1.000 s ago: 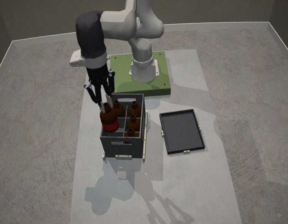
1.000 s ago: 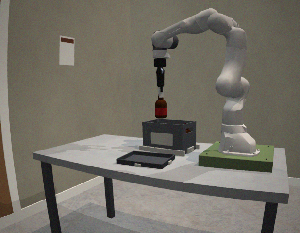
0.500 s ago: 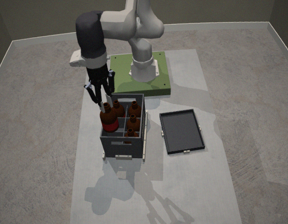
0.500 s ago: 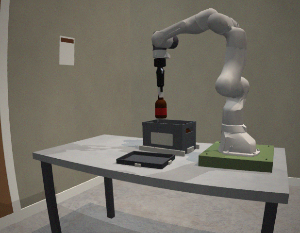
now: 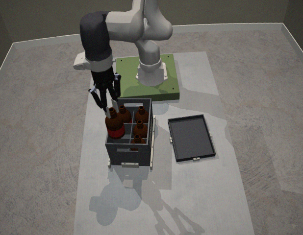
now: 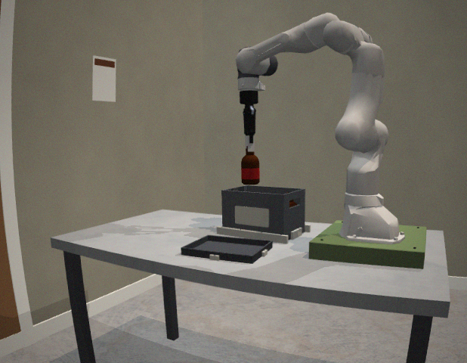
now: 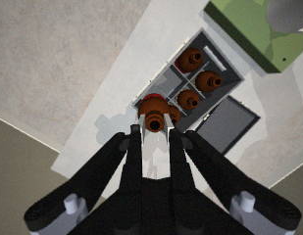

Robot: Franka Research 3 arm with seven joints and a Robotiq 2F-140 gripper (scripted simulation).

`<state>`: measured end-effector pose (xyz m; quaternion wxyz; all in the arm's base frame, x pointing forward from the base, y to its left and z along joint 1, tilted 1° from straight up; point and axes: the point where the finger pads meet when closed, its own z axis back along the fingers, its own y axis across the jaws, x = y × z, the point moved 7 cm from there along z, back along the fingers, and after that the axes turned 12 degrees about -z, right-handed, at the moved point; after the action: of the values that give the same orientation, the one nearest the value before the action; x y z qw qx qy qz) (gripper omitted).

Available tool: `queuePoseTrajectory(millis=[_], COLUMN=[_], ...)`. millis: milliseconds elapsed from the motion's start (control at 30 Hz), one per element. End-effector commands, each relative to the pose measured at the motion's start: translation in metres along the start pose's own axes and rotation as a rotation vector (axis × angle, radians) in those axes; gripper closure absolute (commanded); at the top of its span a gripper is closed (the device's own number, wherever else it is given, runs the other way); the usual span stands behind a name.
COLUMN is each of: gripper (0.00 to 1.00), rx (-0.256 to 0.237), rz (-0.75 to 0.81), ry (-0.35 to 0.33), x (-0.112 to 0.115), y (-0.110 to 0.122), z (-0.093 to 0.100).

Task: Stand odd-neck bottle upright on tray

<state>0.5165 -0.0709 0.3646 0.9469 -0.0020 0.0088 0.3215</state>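
Holding the bottle by its neck, my claw was clamped, hanging it above the crate, probably to clear its walls, near the desk's far edge.

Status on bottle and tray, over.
End effector shut on raised bottle. Bottle upright, above crate. Tray holds nothing.

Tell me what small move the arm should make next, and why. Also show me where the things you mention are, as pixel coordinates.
Probably a level carry sideways towards the tray (image 5: 176, 160) (image 6: 194, 255) (image 7: 259, 117): the gripper (image 5: 111, 107) (image 6: 249, 145) (image 7: 154, 120) holds one bottle (image 5: 115, 125) (image 6: 250, 165) (image 7: 153, 104) upright by its neck, its base above the crate's rim (image 5: 126, 144) (image 6: 261, 191) (image 7: 234, 87), and the tray has no bottle yet.
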Motion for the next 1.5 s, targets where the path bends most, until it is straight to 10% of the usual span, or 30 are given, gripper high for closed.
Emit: queuePoseTrajectory(millis=[0, 1467], gripper=[0.90, 0.90], rx=[-0.004, -0.004], rz=[-0.002, -0.002], ry=[-0.002, -0.002], x=[0.002, 0.007], y=[0.002, 0.022], z=[0.003, 0.003])
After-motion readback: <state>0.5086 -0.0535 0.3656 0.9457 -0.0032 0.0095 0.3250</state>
